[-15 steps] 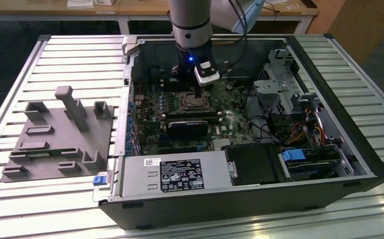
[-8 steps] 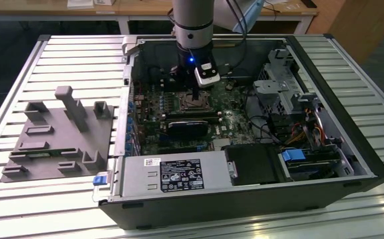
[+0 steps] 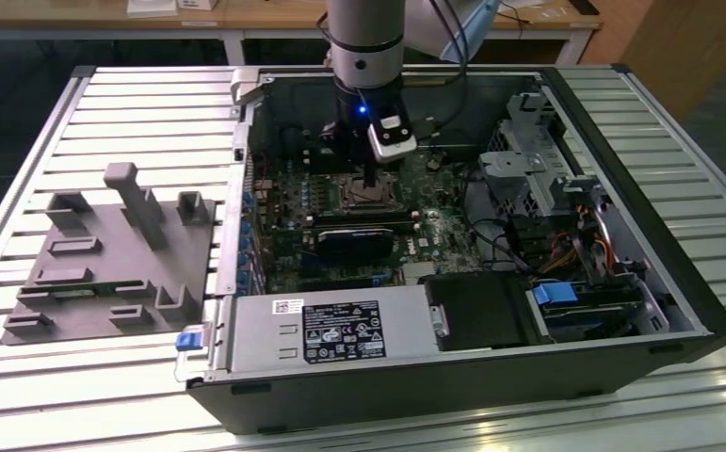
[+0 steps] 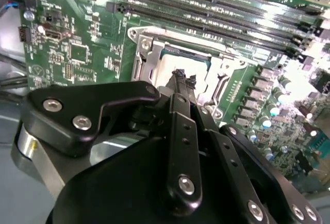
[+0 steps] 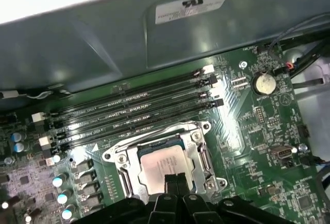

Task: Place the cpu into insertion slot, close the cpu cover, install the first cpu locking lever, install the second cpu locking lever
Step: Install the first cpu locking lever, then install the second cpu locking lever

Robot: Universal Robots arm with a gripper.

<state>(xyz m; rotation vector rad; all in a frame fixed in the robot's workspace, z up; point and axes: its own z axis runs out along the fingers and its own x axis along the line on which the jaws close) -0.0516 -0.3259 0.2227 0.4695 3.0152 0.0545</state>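
Cpu (image 5: 161, 165) sits in the slot (image 5: 122, 182) under the closed cover (image 5: 202, 157), and just above it we see the gripper (image 5: 177, 178), jaws together, beside the memory slots (image 5: 129, 112) on the board (image 5: 258, 131).

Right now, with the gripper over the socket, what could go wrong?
1. The gripper has its fingertips pressed together just above the cpu, which sits in the insertion slot under the closed cpu cover; pushing down could scratch the chip's top.
2. The memory slots lie close beside the socket, so a sideways drift might knock them.
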